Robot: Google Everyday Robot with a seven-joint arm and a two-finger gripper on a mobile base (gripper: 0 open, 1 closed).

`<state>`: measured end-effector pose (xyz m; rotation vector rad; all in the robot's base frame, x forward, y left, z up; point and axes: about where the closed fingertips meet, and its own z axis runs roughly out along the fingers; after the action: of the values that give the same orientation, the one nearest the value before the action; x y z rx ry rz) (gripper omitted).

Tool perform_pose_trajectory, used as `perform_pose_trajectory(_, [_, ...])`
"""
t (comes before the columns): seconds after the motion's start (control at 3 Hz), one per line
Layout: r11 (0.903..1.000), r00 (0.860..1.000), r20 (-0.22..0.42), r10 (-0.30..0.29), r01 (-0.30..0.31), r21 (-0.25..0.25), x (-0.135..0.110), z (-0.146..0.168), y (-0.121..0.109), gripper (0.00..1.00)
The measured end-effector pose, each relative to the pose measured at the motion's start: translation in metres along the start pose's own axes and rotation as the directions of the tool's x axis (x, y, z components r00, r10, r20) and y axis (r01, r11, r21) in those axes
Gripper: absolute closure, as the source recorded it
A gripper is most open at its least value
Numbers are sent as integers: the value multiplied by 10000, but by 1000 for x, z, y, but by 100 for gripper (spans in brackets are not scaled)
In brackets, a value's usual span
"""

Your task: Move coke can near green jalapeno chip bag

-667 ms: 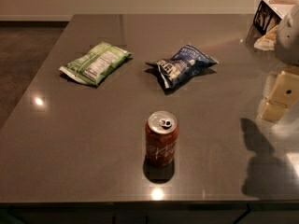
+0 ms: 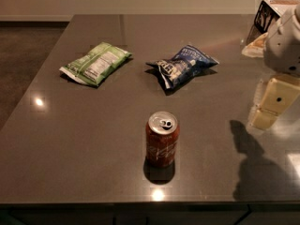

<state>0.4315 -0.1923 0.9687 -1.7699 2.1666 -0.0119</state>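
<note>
The coke can point(image 2: 162, 140), red with a silver top and pull tab, stands upright near the front middle of the dark table. The green jalapeno chip bag point(image 2: 96, 63) lies flat at the back left, well apart from the can. My gripper point(image 2: 268, 110), cream-coloured under a white arm, hangs above the table at the right edge of the view. It is to the right of the can, apart from it and holding nothing visible.
A dark blue chip bag point(image 2: 183, 65) lies at the back middle, right of the green bag. A box or container point(image 2: 267, 15) stands at the back right corner. The table's point(image 2: 70, 153) front edge runs just below the can. The gripper's shadow falls on the table at the front right.
The gripper has shifted slightly left and down. The can and both bags have not moved.
</note>
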Motion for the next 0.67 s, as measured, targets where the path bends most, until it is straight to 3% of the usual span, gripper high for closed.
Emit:
perform_pose_trajectory(0.33, [9956,9926,1060,-588,660,-659,-29,19,28,0])
perform_pose_trajectory(0.67, [9851,9693,2231,-1036,1309,-1113,-60,38,55,0])
